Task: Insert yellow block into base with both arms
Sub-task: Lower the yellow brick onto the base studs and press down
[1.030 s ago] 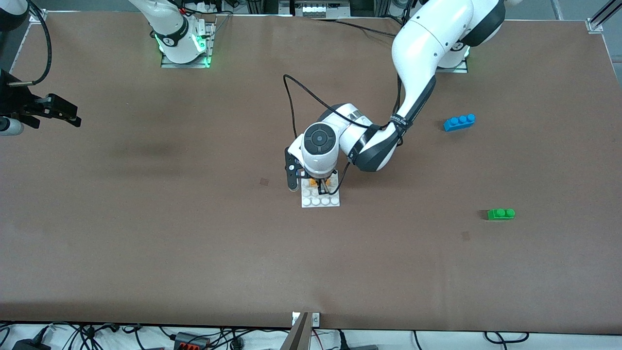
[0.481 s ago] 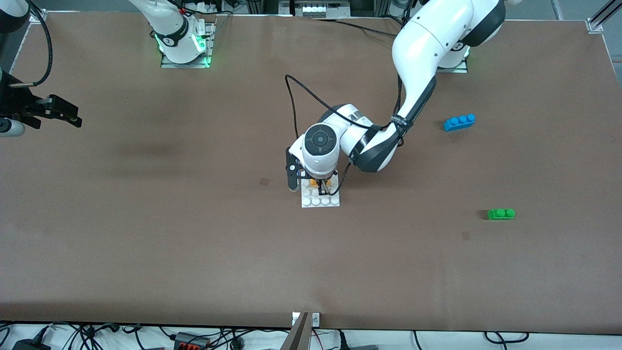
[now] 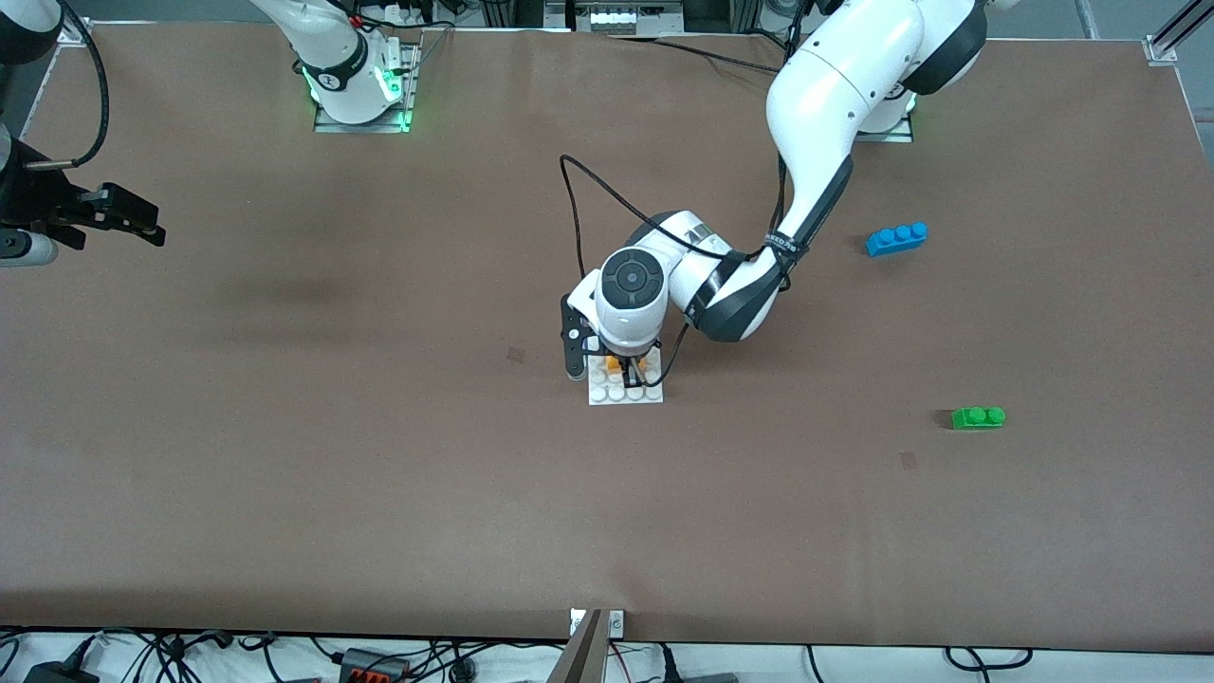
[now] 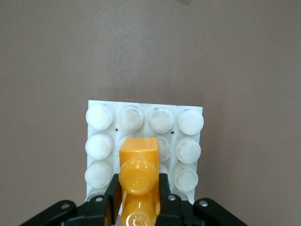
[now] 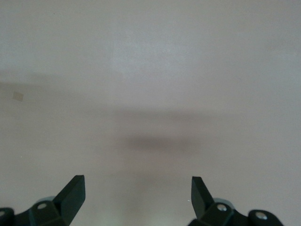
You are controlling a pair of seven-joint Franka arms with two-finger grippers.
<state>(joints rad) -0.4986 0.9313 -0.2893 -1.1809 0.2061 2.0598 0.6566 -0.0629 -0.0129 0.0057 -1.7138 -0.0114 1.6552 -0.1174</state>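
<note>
The yellow block (image 4: pixel 138 160) is pinched lengthwise between the fingers of my left gripper (image 4: pixel 138 188), which is shut on it. It hangs just over the middle studs of the white base (image 4: pixel 146 104); I cannot tell if it touches them. In the front view the left gripper (image 3: pixel 626 365) points straight down at the base (image 3: pixel 626 393) in the middle of the table, and a bit of the yellow block (image 3: pixel 614 363) shows under the wrist. My right gripper (image 3: pixel 142 228) waits open over bare table at the right arm's end, with nothing between its fingers (image 5: pixel 75 188).
A blue three-stud brick (image 3: pixel 896 238) and a green two-stud brick (image 3: pixel 978 417) lie toward the left arm's end of the table. The green one is nearer the front camera. A black cable (image 3: pixel 588 185) loops above the left wrist.
The left wrist has shifted slightly over the base, carrying the yellblock block with it. The right gripper has drifted a little.
</note>
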